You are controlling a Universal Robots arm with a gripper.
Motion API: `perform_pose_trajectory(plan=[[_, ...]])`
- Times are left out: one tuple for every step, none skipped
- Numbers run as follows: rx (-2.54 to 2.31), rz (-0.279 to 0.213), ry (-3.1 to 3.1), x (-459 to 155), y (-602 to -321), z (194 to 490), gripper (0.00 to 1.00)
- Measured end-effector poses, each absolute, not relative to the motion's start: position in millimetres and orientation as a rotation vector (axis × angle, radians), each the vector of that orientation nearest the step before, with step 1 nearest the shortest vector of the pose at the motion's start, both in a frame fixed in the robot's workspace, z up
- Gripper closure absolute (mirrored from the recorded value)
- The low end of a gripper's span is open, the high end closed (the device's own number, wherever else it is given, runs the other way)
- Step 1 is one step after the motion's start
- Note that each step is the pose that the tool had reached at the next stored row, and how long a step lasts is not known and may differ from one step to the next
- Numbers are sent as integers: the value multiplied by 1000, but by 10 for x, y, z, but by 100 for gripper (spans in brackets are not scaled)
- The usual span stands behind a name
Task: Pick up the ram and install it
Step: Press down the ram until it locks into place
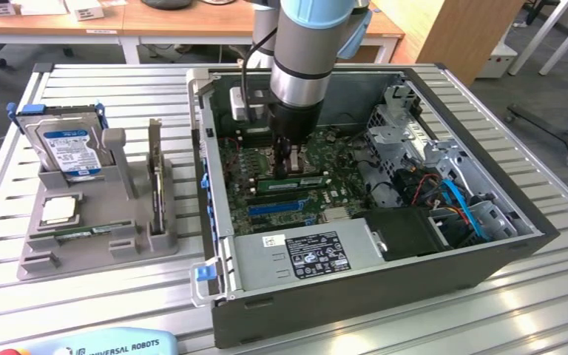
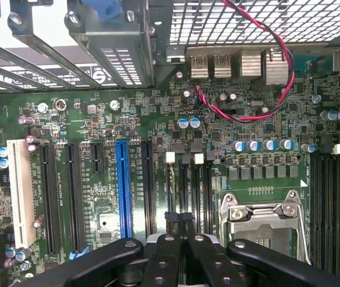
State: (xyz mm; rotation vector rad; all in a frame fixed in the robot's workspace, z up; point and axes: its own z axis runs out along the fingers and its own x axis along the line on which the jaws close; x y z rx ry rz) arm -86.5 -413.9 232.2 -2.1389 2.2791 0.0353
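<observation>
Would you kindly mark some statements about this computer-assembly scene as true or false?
1. The gripper is down inside the open computer case. True.
2. The gripper's fingers are spread wide open. False: they are shut.
3. A hard drive with a blue label stands in the grey holder outside the case. True.
4. The hard drive lies on the motherboard. False: it stands in the holder, on the exterior view's left.
5. A blue expansion slot sits on the motherboard. True.
</observation>
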Motion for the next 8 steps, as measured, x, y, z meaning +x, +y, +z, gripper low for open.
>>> perform_pose_trajectory(plan=[[-2139, 35, 2279, -865, -4139, 2322, 90], [-2139, 35, 2279, -865, -4139, 2321, 90], [-2139, 35, 2279, -865, -4139, 2321, 90], [-2139, 35, 2279, -865, -4139, 2319, 90], [-2138, 36, 2279, -865, -4139, 2315, 90], [-2139, 35, 2279, -865, -4139, 2313, 90], [-2139, 35, 2279, -865, -4139, 2310, 90], [-2139, 36, 2279, -865, -4139, 2305, 90]])
